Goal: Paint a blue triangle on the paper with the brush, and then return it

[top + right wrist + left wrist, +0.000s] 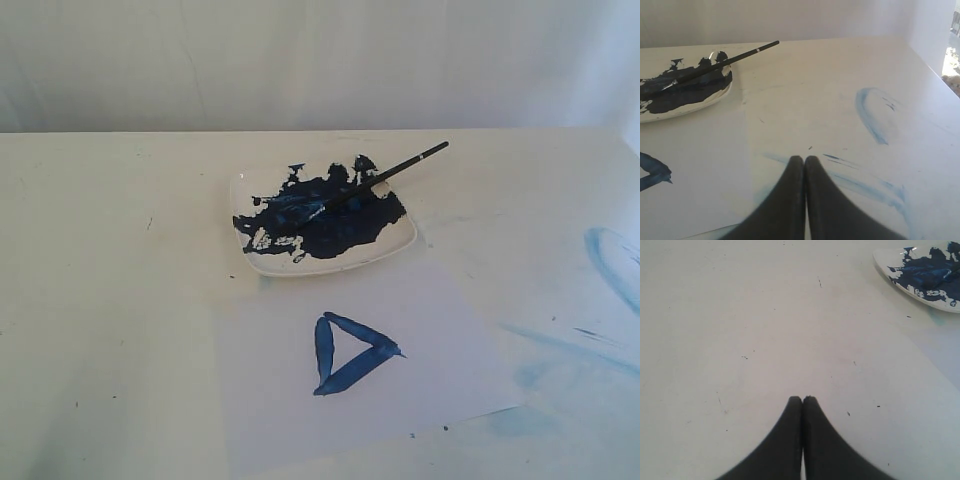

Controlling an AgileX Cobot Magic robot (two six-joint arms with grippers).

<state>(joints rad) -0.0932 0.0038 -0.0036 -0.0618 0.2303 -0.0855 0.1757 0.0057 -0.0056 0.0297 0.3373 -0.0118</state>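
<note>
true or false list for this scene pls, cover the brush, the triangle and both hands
1. The brush rests across the dish, bristles in the paint. True.
2. The blue triangle is painted straight on the table. False: it is on the paper.
3. The left hand is shut and empty. True.
4. The right hand grips the brush. False: it is shut on nothing, away from the brush.
5. Pale blue smears mark the table. True.
</note>
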